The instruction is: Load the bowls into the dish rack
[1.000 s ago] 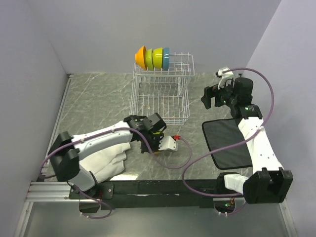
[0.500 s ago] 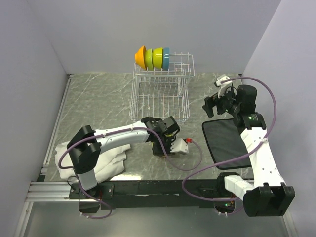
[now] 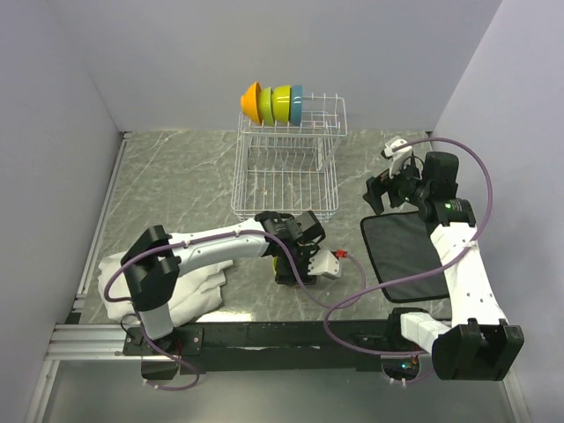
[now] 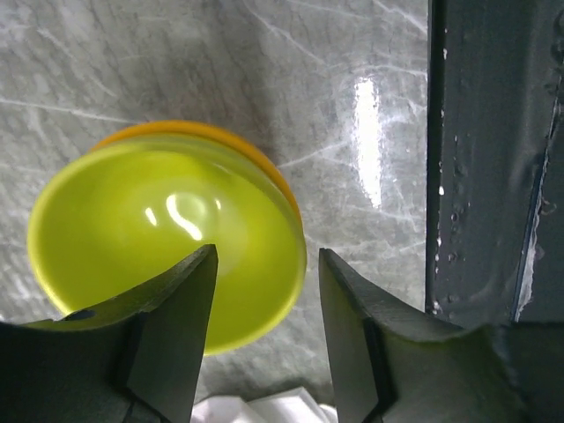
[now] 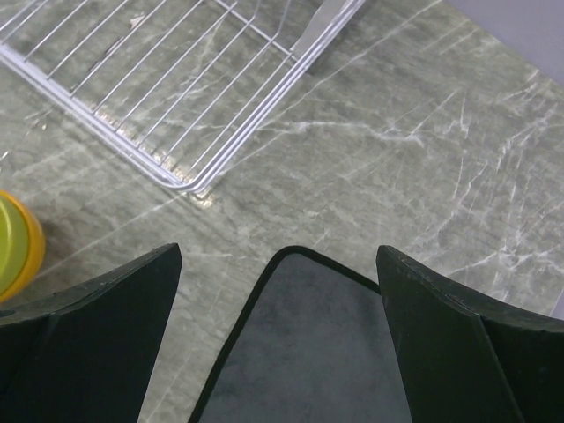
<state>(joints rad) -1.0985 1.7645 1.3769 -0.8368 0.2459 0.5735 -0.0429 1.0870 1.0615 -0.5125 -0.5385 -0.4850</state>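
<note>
A lime bowl (image 4: 159,242) sits nested in an orange bowl (image 4: 264,167) on the marble table. My left gripper (image 4: 264,304) is open just above them; its jaws straddle the lime bowl's right rim, one finger over the inside and one outside. In the top view the left gripper (image 3: 285,267) hides this stack. The white wire dish rack (image 3: 284,181) stands at the back, with orange (image 3: 251,102), lime (image 3: 280,104) and blue (image 3: 297,104) bowls on edge in its raised tier. My right gripper (image 3: 381,190) is open and empty, right of the rack.
A dark mat (image 3: 405,256) lies under the right arm, also in the right wrist view (image 5: 352,352). A white cloth (image 3: 196,284) lies at the front left. The rack's near corner (image 5: 189,181) shows in the right wrist view. A black rail (image 4: 493,159) runs beside the bowls.
My left arm has swung right and toward the front, bringing the lime bowl down into the orange one, and its gripper has just opened to let go. My right gripper has moved a little toward the front.
</note>
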